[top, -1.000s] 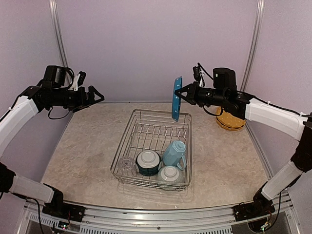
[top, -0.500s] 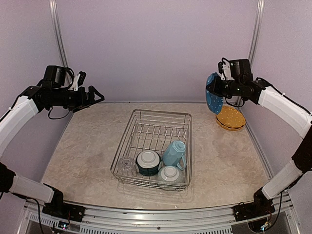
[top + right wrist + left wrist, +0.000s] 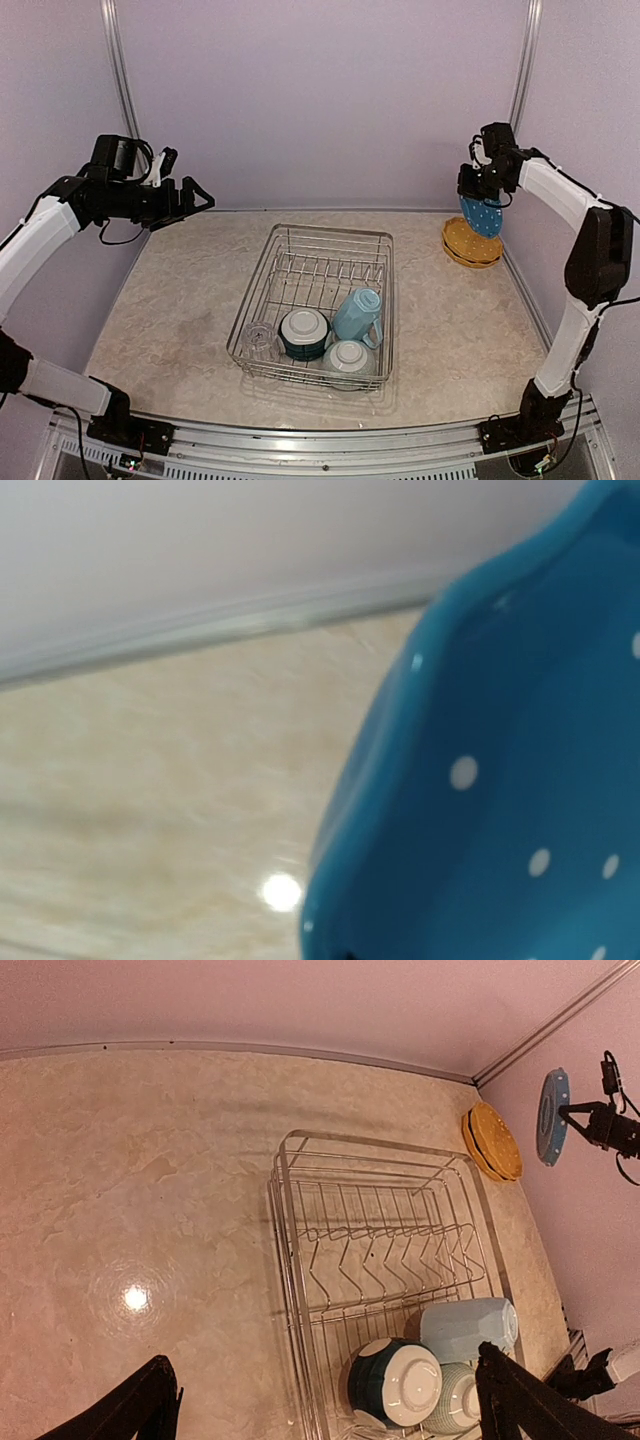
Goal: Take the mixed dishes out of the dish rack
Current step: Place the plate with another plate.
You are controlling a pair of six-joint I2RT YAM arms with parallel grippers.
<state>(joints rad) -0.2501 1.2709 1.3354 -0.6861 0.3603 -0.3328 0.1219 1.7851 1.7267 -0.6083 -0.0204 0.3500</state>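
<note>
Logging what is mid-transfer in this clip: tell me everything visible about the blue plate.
The blue plate is glossy and ceramic-looking, with white dots and a wavy rim. The right gripper holds it by its upper edge, tilted, over the yellow-orange plates at the far right. Whether it touches them is unclear.
</note>
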